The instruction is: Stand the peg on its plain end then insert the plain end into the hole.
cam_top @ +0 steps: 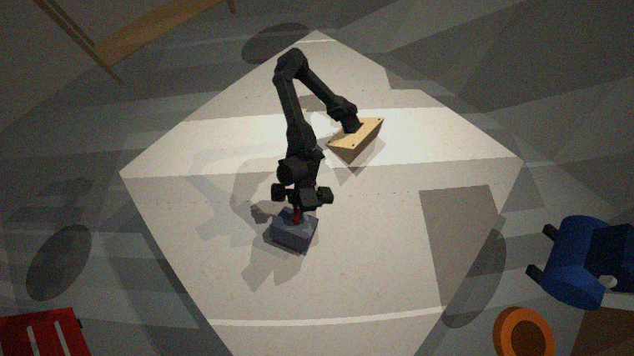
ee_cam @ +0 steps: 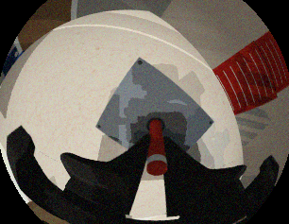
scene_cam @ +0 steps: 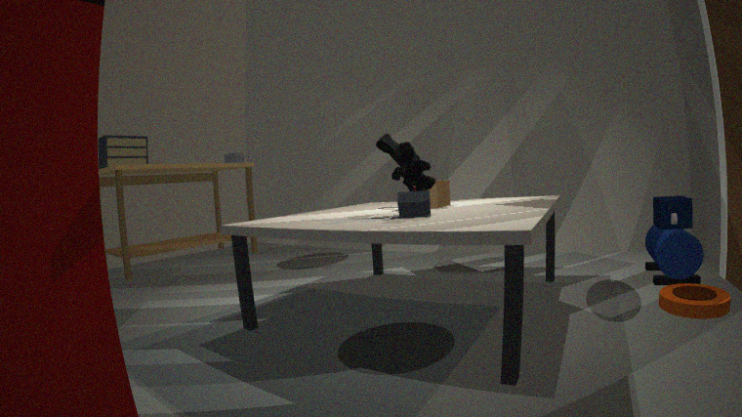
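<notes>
The red peg [cam_top: 296, 216] [ee_cam: 157, 146] has a pale grey-white band near its upper end, which faces the wrist camera. My gripper [cam_top: 297, 210] [ee_cam: 156, 139] is shut on the peg, its two black fingers pressing from either side. The blue-grey sloped panel [cam_top: 289, 237] [scene_cam: 414, 208] [ee_cam: 132, 95] lies below the fingers. The peg's plain end is in the mouth of the panel's hole, whose dark rim shows around it in the wrist view; how deep it sits is hidden. In the exterior view only a speck of red shows above the panel.
The pale table [cam_top: 374, 248] [scene_cam: 328, 226] carries the panel and the arm. The arm's wooden wedge base [cam_top: 358, 138] [scene_cam: 440, 193] stands behind the panel. Off the table are a red cabinet [scene_cam: 49, 171], a blue machine [cam_top: 573, 258] and an orange ring [cam_top: 501, 335] on the floor.
</notes>
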